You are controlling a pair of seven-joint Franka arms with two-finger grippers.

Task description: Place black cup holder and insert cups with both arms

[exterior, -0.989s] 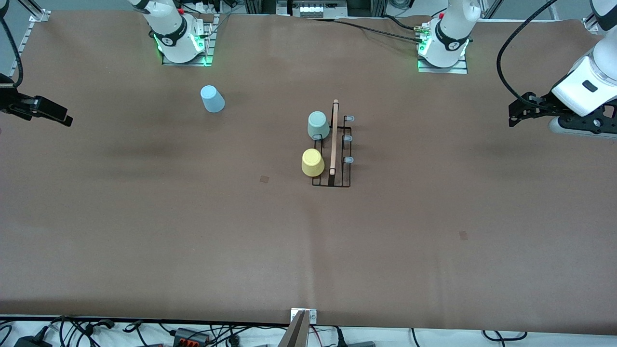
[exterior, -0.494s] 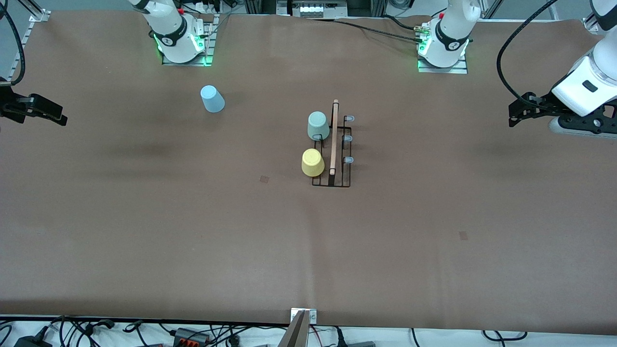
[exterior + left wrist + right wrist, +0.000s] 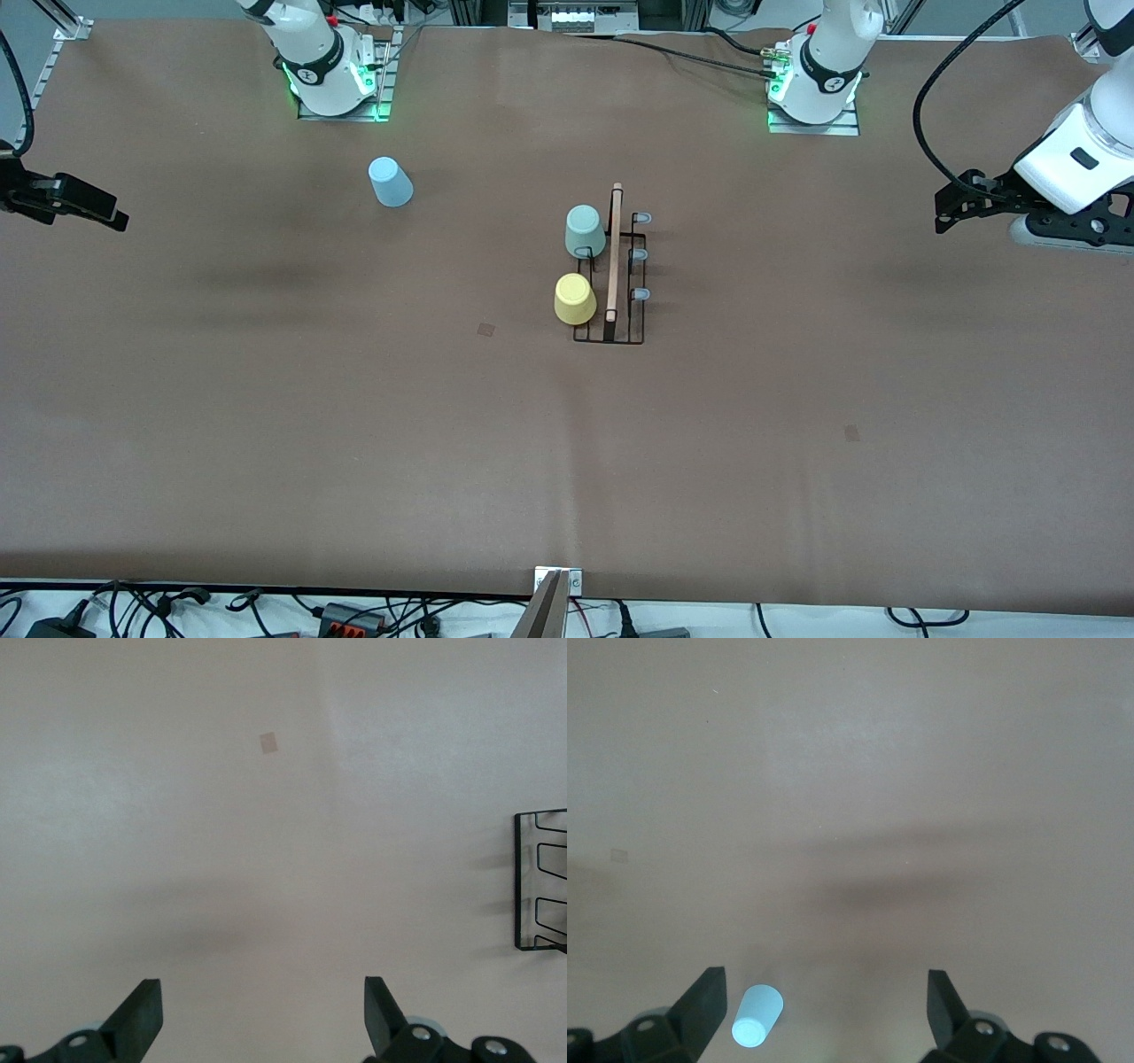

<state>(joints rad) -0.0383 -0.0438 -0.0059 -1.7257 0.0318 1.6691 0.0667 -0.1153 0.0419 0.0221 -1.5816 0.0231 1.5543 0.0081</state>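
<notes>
- The thin black wire cup holder (image 3: 609, 292) with a light wooden rod on top stands at the table's middle. Its long axis runs 12 to 6 o'clock in the front view.
- 2 small tapered plastic cups sit on its pegs on the side toward the right arm's end: the pale grey-green cup (image 3: 585, 230), and the yellow cup (image 3: 575, 299) nearer the front camera.
- The light blue plastic cup (image 3: 390, 182) stands alone on the brown table (image 3: 354, 425), upside down, well apart from the holder and near the right arm's base.
- The right gripper (image 3: 819, 1010) hovers at the right arm's end of the table, jaws spread wide and empty. From it, in the front view, the blue cup lies toward 3 o'clock.
- The left gripper (image 3: 263, 1019) waits at the left arm's end, jaws wide and empty.
- Judgement: the right arm is nearer the blue cup; the holder lies at about 4 o'clock from that cup.
</notes>
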